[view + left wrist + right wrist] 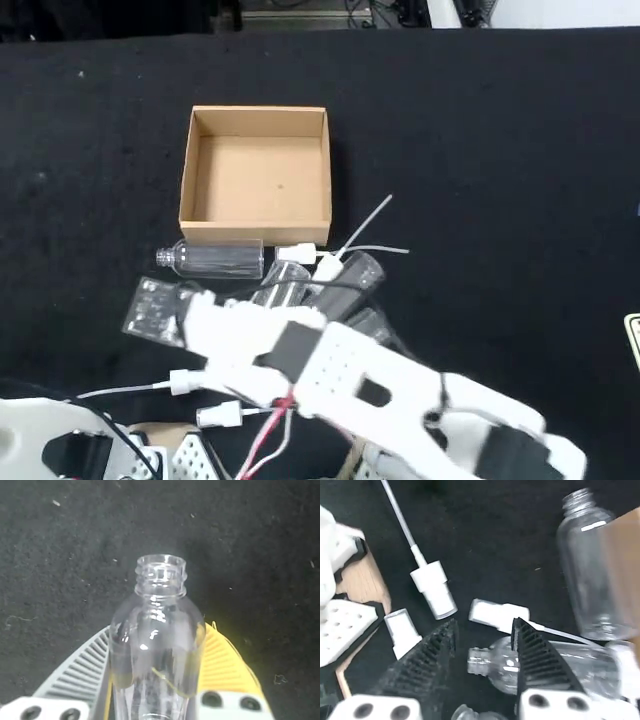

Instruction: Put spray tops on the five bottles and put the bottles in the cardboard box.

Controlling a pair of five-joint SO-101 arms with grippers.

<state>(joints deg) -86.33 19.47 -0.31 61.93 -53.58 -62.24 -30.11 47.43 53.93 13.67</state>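
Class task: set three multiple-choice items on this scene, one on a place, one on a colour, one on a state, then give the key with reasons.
1. The lying bottle nearest the box is:
A. inside it
B. on the table just outside it
C. balanced on its rim

2. The spray tops are:
A. white
B. blue
C. red

3. The held bottle in the left gripper is:
A. fitted with a top
B. crushed flat
C. open at the neck, no top on

Key:
1 B, as the high view shows it on its side by the box's near wall.
2 A, as the right wrist view shows white heads and tubes.
3 C, as the left wrist view shows its bare threaded neck.
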